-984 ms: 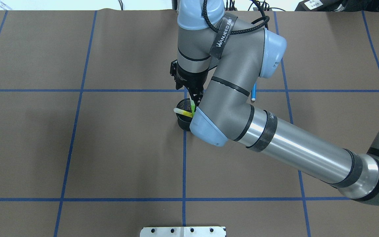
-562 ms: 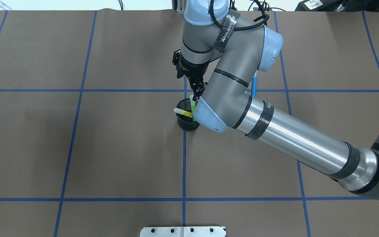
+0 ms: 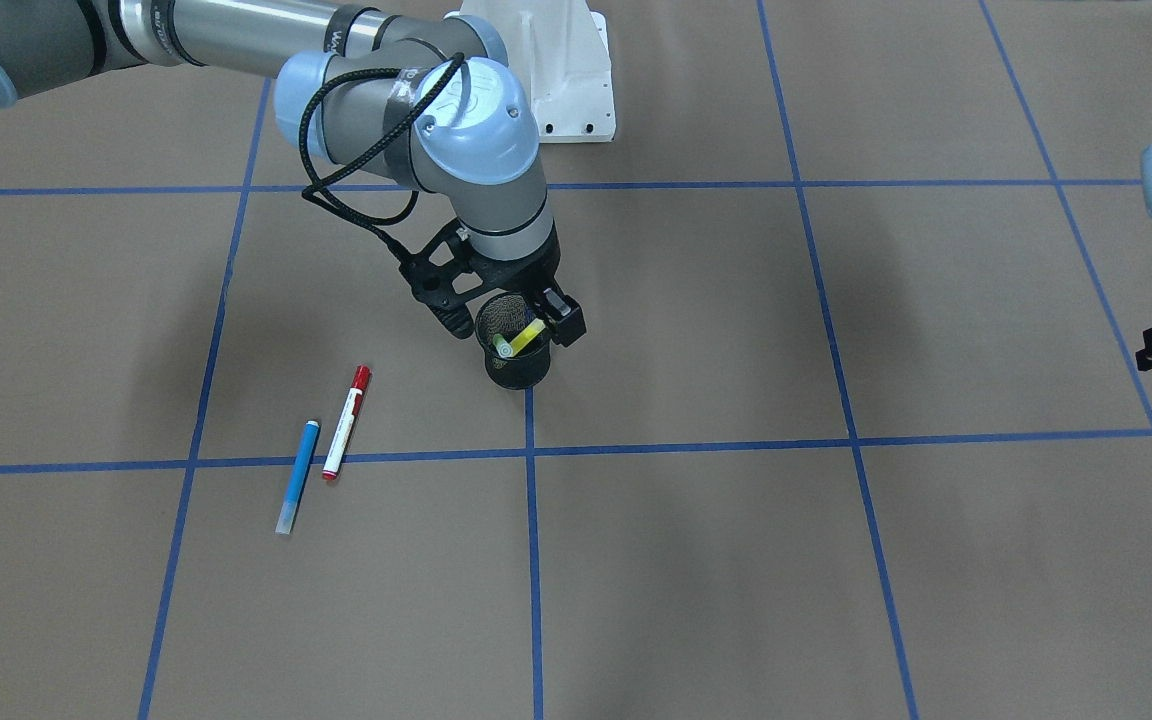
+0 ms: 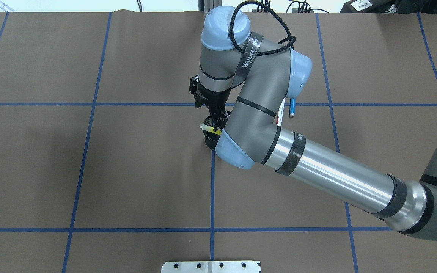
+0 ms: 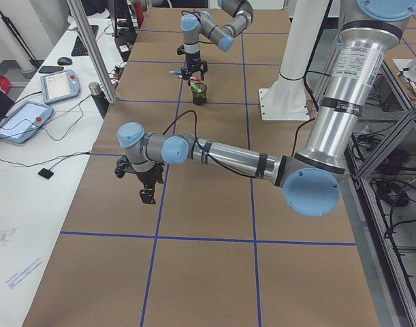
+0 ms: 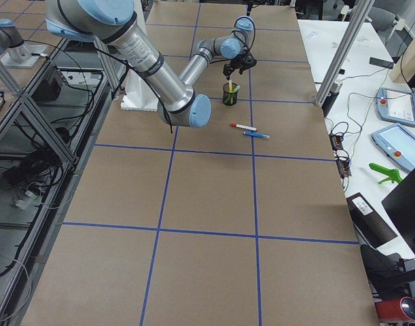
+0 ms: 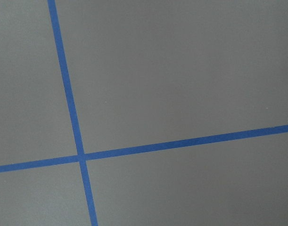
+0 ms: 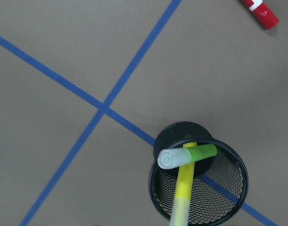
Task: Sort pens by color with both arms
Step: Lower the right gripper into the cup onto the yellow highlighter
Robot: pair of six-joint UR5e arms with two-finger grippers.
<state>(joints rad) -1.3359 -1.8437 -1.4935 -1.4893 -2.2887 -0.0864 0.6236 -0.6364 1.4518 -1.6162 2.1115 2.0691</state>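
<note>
Brown tabletop (image 3: 736, 580) w/ blue tape grid.

Right gripper (image 3: 512, 328): jaws spread, nothing held. It hangs straight over the mouth of the black mesh cup (image 3: 521, 372), one finger either side of the rim in the front view.

Directly under it, inside the cup, are the green highlighter (image 8: 202, 152) and yellow highlighter (image 8: 185, 186). The right wrist cam looks almost straight down on them. Green's clear-capped end points up near the rim. Yellow leans out toward the bottom of that view, and green overlaps it where they cross. Both long axes are steep but tilted, not plumb. Whether the stems touch, can't tell.

Further out, to the robot's right of the cup & toward the operators' side, lie the red-capped marker (image 3: 347, 422) and blue marker (image 3: 297, 476). Both are flat on the tabletop, near-parallel, just beside each other w/ a gap, apart from the cup.

Left gripper (image 5: 147, 193) is at the robot's left end, well apart from all pens. Its wrist cam shows only grid. Jaws spread.

Judgement: a highlighter is prob. the next pick, and the R arm is the one placed for it. The target sits below the jaws w/ a leaning axis, so the descent must line up on one stem's upper end and miss the other stem + the rim. Risks: closing on both stems, or nudging the cup.
</note>
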